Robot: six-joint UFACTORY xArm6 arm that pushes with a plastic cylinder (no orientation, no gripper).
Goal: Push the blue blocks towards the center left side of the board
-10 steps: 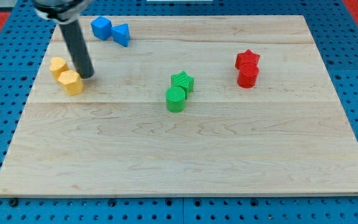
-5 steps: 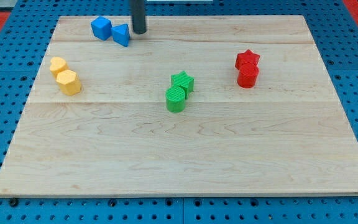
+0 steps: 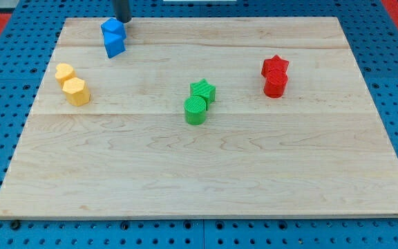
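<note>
The rod has moved from the right of the blue blocks to just above them, and my tip (image 3: 122, 19) now sits at the top edge of the surface (image 3: 254, 173). The two blue blocks, side by side a moment ago, are now stacked close: the blue cube (image 3: 112, 29) touches the blue wedge (image 3: 116, 46) below it. They look set to be pushed down toward the yellow blocks (image 3: 72, 83). There is no pincer here, just a rod holding nothing.
</note>
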